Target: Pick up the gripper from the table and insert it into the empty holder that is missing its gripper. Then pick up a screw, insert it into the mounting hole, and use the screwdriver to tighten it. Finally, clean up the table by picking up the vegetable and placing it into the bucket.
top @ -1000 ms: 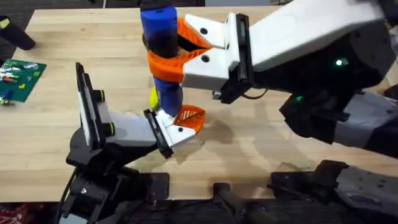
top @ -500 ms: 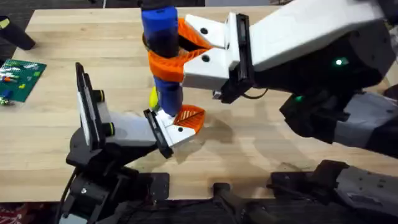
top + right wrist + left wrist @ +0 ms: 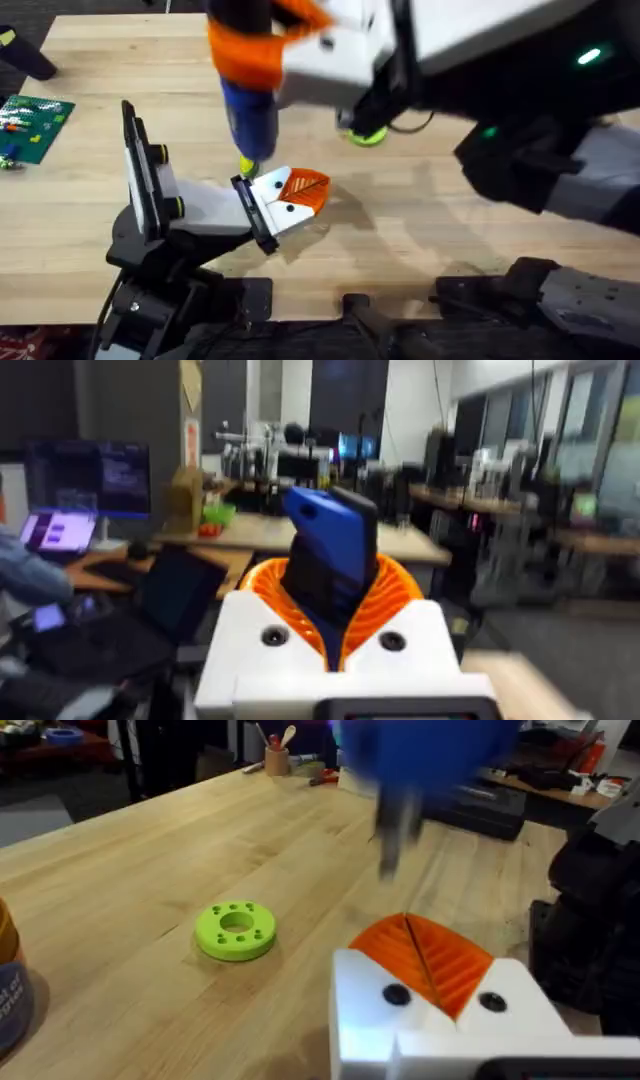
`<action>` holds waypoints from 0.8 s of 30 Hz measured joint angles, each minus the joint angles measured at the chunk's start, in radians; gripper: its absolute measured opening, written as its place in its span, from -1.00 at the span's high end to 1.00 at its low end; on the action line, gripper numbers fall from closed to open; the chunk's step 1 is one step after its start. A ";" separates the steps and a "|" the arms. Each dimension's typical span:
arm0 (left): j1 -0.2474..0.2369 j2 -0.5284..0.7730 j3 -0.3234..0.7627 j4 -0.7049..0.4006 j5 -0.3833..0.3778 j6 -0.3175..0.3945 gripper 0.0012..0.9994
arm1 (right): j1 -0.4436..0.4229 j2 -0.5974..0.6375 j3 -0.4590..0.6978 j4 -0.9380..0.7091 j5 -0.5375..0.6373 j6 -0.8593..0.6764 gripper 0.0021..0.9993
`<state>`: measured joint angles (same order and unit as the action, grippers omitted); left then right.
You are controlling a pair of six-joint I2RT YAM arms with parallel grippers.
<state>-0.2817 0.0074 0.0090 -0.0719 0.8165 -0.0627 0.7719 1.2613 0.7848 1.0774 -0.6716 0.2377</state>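
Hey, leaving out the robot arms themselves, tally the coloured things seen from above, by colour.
Blue: 1, the screwdriver
Green: 2, the ring and the circuit board
Yellow: 1, a small piece by the screwdriver's tip; I can't tell what it is
Total: 4

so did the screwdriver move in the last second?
Yes. In the overhead view the screwdriver, gripped by the right gripper, has shifted up-frame and slightly left, lifting off the left gripper, which stayed put.
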 joint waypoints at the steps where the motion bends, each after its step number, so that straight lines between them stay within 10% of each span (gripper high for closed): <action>1: 0.000 0.000 0.000 0.000 0.000 0.000 0.98 | 0.000 0.000 0.027 -0.001 0.000 0.002 0.90; 24: 0.000 0.000 0.000 0.000 0.000 -0.001 0.98 | -0.107 -0.010 0.132 -0.676 -0.014 -0.397 0.90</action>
<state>-0.2817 0.0071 0.0090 -0.0715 0.8162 -0.0635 0.6654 1.2514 0.9164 0.4017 -0.6857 -0.1589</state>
